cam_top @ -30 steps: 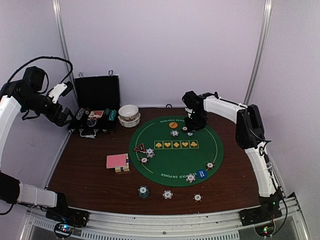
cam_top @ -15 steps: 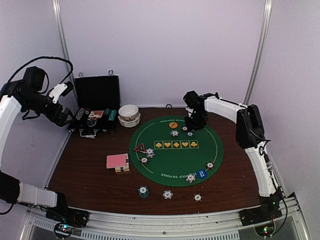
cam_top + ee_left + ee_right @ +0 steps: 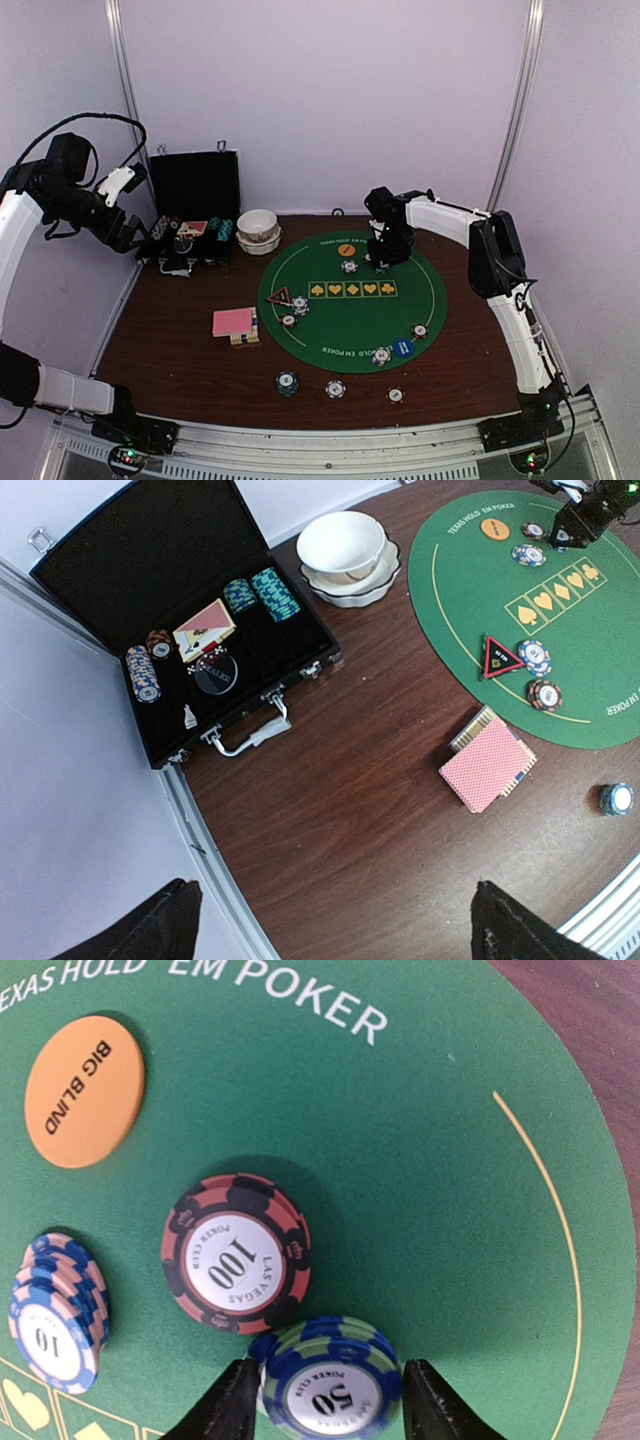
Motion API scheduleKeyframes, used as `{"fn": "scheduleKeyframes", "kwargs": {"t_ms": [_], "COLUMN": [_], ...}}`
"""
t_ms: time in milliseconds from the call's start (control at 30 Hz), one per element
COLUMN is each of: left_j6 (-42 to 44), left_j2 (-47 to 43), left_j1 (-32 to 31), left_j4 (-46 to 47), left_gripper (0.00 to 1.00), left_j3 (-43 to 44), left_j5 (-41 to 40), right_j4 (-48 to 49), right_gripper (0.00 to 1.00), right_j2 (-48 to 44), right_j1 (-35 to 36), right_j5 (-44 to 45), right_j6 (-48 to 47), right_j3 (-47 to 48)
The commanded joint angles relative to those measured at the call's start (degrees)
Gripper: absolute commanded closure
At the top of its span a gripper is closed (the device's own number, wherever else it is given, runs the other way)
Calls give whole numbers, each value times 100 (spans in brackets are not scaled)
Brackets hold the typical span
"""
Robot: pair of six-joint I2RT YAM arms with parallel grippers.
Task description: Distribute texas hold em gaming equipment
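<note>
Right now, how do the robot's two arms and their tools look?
Both the left arm and right arm have white links, black joints and black cables. The left tool and right tool are black, with two fingers each.

Pretty tight shot of the green mat (image 3: 420, 1190), white "EM POKER" lettering running along the top. The orange button (image 3: 85, 1090) reading "BIG BLIND" sits up at 10 o'clock. Just left of centre there's a red-and-black 100 stack (image 3: 237, 1253). Right below it, at 6 o'clock, is a blue-and-green 50 stack (image 3: 328, 1380), and their rims meet. The right gripper (image 3: 328, 1400) has its dark fingers (image 3: 225, 1410) either side of that 50 stack, close to the rim. I honestly can't tell whether it's squeezing or not. A pink-and-blue 10 stack (image 3: 55, 1310) is at 8 o'clock. A thin yellow line (image 3: 560, 1220) curves down the 3 o'clock side, with brown table (image 3: 610, 1020) at 2 o'clock.
</note>
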Motion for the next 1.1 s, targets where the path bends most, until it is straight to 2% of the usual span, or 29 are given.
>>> {"fn": "scheduleKeyframes", "kwargs": {"t_ms": [0, 100, 433, 733, 933, 1067], "left_j6": [75, 68, 57, 83, 88, 92], "left_j2": [10, 9, 36, 12, -6, -5], "left_j1": [41, 41, 41, 41, 41, 41], "left_j4": [121, 128, 127, 136, 151, 161], "left_gripper": [3, 2, 2, 2, 3, 2], "left_j3": [96, 91, 145, 70, 43, 52], "left_j5": [55, 55, 61, 36, 17, 4], "right_j4": [-161, -156, -146, -161, -248, -264], "right_gripper": [46, 41, 44, 51, 63, 65], "right_j2": [166, 171, 221, 250, 238, 215], "right_j1": [42, 47, 203, 210, 162, 93], "right_j5": [181, 156, 26, 83, 329, 409], "right_j6": [-20, -39, -7, 55, -54, -111], "right_j3": [70, 65, 118, 91, 173, 137]}}
